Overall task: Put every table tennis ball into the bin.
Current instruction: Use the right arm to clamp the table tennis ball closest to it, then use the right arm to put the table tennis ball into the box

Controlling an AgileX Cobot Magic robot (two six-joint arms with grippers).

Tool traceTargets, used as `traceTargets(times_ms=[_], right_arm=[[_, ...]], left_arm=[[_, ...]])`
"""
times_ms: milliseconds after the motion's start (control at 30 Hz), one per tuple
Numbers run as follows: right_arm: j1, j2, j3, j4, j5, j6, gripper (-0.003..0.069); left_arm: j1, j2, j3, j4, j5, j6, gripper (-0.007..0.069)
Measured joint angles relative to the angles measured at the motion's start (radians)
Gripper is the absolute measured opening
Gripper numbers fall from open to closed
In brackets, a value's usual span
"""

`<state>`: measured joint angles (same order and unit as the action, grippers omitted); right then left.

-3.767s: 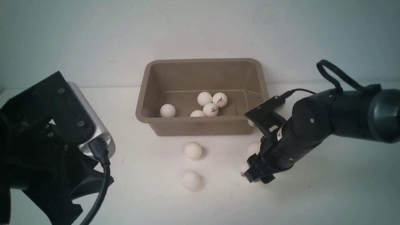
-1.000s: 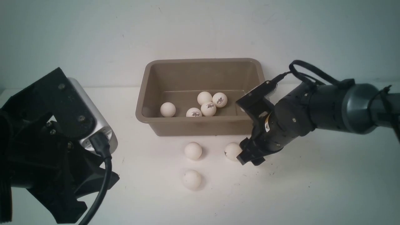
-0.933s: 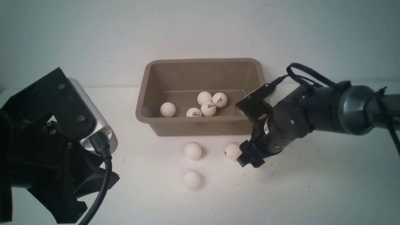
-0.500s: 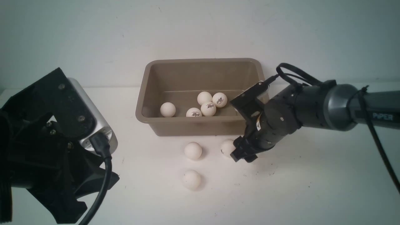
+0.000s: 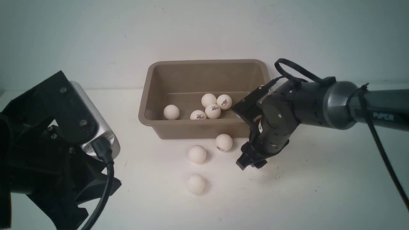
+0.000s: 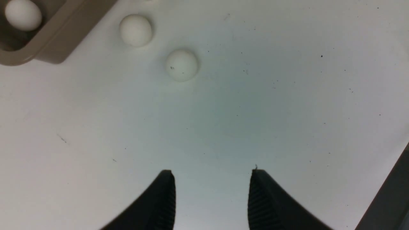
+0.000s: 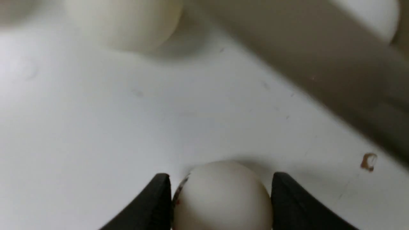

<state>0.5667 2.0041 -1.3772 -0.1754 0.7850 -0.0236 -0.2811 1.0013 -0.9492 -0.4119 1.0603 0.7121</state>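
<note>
Balls (image 5: 213, 111): five lie in the bin (image 5: 204, 76); three rest on the worktop (image 5: 319, 191) just before it. Only the right wrist view shows a fourth ball (image 7: 222, 204) on the worktop, hidden in the front view. It sits between the fingers of the right hand (image 7: 220, 179), which seems clenched on it. The left hand (image 6: 211, 174) hangs released and empty.

Right gripper (image 5: 250, 164): further left than a second ago, jaws narrower, now pinching a ball (image 7: 222, 195).
Logo ball (image 5: 223, 142): lies further left, now close to the bin's (image 5: 204, 131) front wall.
</note>
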Motion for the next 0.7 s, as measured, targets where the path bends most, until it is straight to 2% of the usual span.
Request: traceTargets(times_ms=[167, 300, 467, 600, 700], right_arm=[[0.051, -0.165, -0.006, 0.004, -0.002, -0.004, 0.0361], [0.04, -0.211, -0.101, -0.016, -0.072, -0.003, 0.0361], [-0.021, -0.052, -0.363, -0.026, -0.048, 0.0, 0.0361], [-0.044, 0.137, -0.585, -0.026, 0.06, -0.003, 0.0361], [-0.044, 0.23, -0.715, -0.024, 0.106, -0.011, 0.0361]], left_arm=[[0.0, 0.0, 0.0, 0.006, -0.006, -0.001, 0.0289], [0.0, 0.0, 0.003, 0.039, -0.021, -0.002, 0.0289], [0.0, 0.016, 0.084, 0.055, -0.16, -0.011, 0.0289], [0.0, 0.094, 0.153, -0.01, -0.26, -0.007, 0.0289], [0.0, 0.197, 0.175, -0.074, -0.286, 0.057, 0.0312]])
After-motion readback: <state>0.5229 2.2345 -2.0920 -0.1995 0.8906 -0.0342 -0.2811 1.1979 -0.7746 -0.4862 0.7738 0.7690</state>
